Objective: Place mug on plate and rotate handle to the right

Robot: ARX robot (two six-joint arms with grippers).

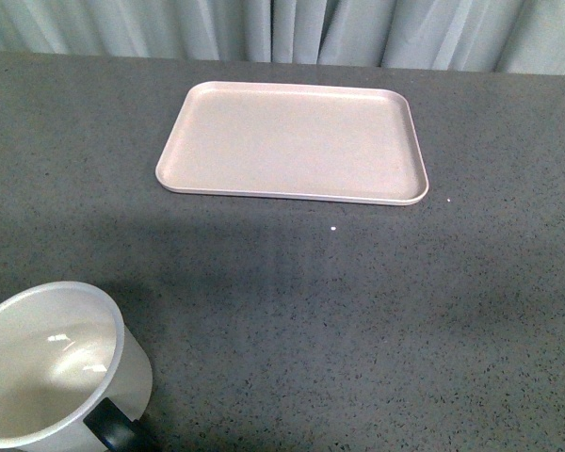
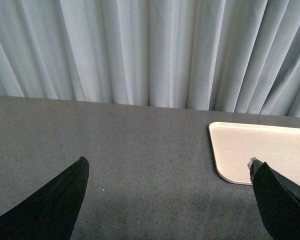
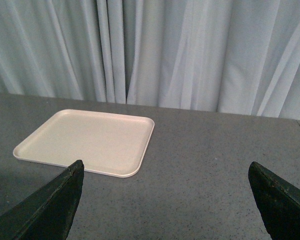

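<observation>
Here, a dark grey speckled table runs back to a pale pleated curtain. The plate lies flat at the far centre of the table, its pale pink-beige floor showing unbroken from rim to rim. The mug stands upright on the table at the near left, well apart from the plate and partly cut off by the picture's edge. Its open mouth shows only white wall and bottom with glints of light. The black handle sits on its near-right side. The left gripper and the right gripper are each spread wide, with only bare table between their fingers.
</observation>
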